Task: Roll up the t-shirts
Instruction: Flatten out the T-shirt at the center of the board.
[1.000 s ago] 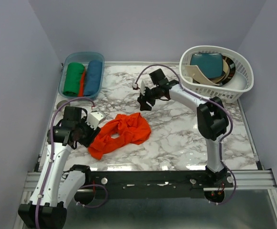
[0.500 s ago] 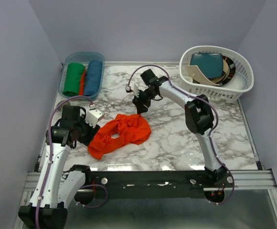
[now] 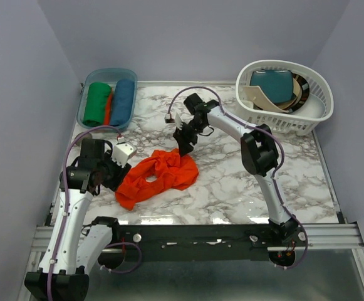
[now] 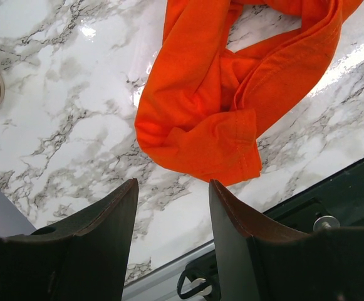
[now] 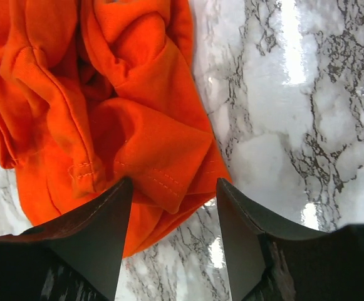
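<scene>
Orange-red t-shirt [image 3: 157, 176] crumpled in a heap (hems showing), unrolled

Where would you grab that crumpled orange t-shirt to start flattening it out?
Probably by its stitched hems, coming down from above. The orange t-shirt lies bunched up, but one hemmed corner sticks out fairly flat right under the open right gripper. A second hemmed edge lies free on the marble just ahead of the open left gripper.
</scene>
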You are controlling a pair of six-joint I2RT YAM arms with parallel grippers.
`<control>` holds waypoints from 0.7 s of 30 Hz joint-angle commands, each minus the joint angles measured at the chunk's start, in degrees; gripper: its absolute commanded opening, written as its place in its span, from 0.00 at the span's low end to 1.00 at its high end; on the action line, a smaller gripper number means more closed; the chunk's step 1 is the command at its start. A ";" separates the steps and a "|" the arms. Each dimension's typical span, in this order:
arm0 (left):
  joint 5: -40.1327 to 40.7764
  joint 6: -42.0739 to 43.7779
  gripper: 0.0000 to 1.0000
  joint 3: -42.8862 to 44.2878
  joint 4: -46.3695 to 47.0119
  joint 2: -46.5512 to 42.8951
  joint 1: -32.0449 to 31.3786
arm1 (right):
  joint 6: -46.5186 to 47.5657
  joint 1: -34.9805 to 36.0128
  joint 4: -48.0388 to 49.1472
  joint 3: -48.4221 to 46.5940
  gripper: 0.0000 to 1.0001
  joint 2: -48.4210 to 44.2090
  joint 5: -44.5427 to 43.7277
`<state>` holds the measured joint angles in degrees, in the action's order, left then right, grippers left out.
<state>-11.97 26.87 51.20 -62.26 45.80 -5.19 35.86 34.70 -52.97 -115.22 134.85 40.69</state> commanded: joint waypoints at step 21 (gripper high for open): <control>-6.65 3.44 0.58 -0.84 4.85 0.34 1.94 | -10.10 -0.24 5.77 -1.94 0.01 -10.38 -6.50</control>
<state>-13.21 27.66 51.18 -61.12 45.17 -3.49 28.14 34.94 -50.35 -115.20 135.04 37.78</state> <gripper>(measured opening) 0.580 0.091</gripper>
